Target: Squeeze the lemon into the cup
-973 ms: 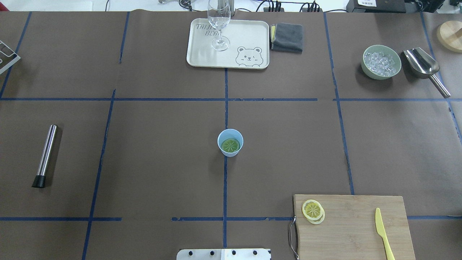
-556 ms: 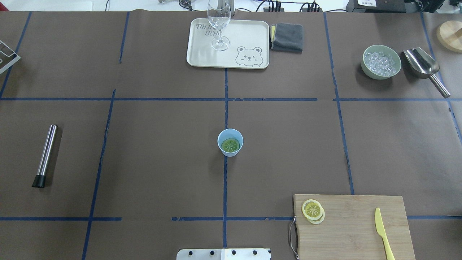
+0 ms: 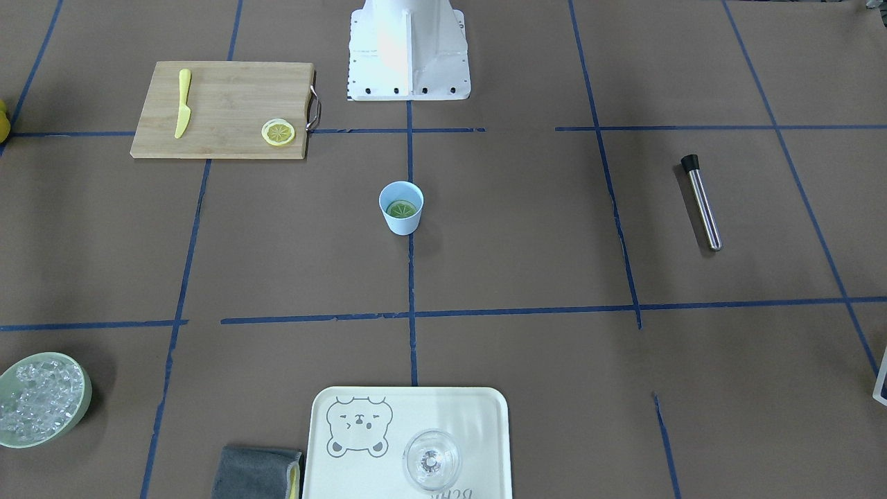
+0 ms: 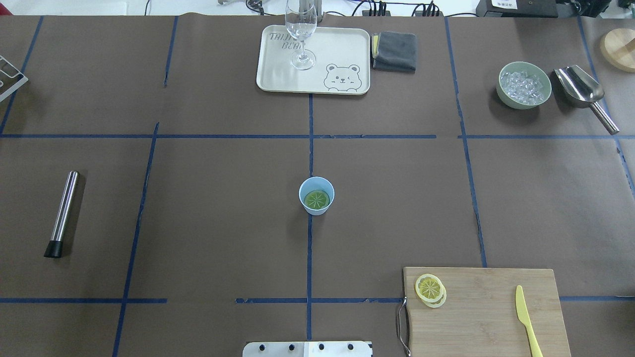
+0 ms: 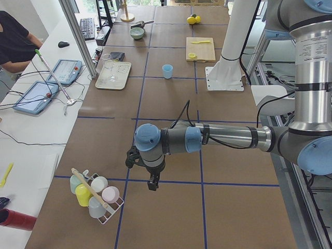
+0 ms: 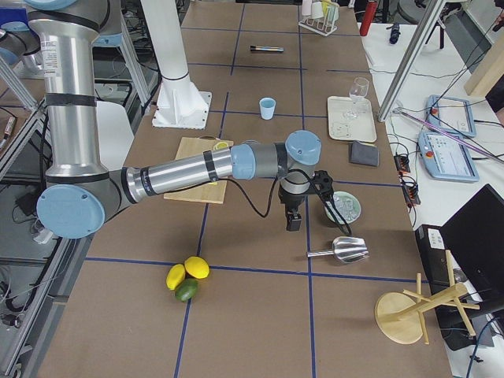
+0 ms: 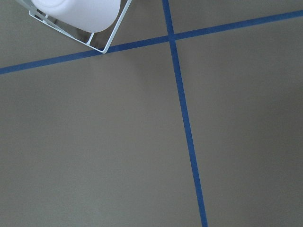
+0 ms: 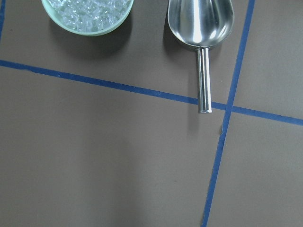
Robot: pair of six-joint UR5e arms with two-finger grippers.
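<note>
- Cup [image 3: 402, 223]: I log it upright at table centre on the blue tape line, with a green citrus slice [image 4: 316, 199] inside.
- Lemon slices [image 4: 430, 289]: stacked on the cutting board [image 4: 486, 317], well apart from the cup.
- Left gripper [image 5: 152, 185] and right gripper [image 6: 293, 220]: both point down over the table ends; I cannot tell how wide their jaws stand.

A cream tray [image 4: 342, 47] with a bear drawing lies at the middle of the table's far edge. A clear stemmed glass [image 4: 301, 29] stands upright on the tray's left part. A folded grey cloth [image 4: 395, 51] lies just beside the tray's right side. Toward the far right corner, a pale-green bowl [image 4: 521, 105] holds ice [image 4: 523, 85], and a metal scoop [image 4: 580, 87] lies near it. A wooden cutting board [image 4: 486, 317] at the near edge carries a yellow knife [image 4: 521, 302]. A metal rod [image 4: 63, 214] with a black tip lies toward the left edge.
</note>
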